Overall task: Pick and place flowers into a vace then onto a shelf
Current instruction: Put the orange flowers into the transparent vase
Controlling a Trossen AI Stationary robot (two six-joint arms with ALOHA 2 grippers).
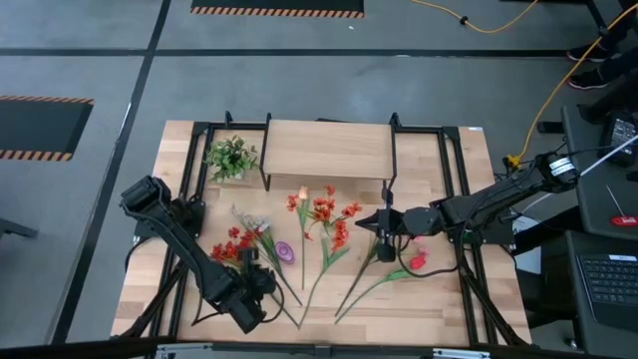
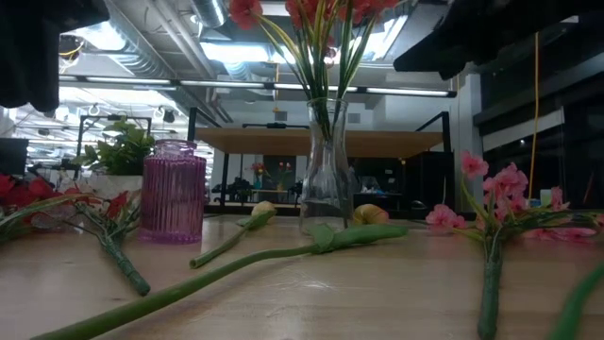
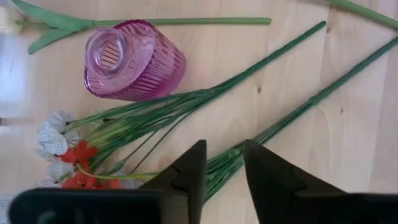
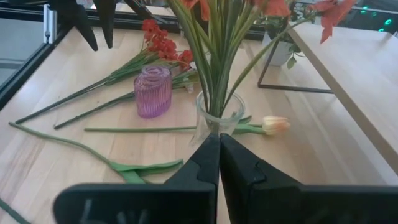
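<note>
Left end effector (image 3: 222, 168), lower centre of its wrist frame, stood spread astride a spray's stems (image 3: 261, 132), evidently to grasp them. Right end effector (image 4: 219, 155), pressed together, faced the glass vase (image 4: 216, 121).

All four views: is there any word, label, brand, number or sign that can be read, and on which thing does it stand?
No readable text in any view.
Ribbed purple glass vase: no label.
Clear glass vase with red flowers: no label.
Light-wood shelf on black legs: no marking.
Black keyboard at the right edge: keys too small to read.
</note>
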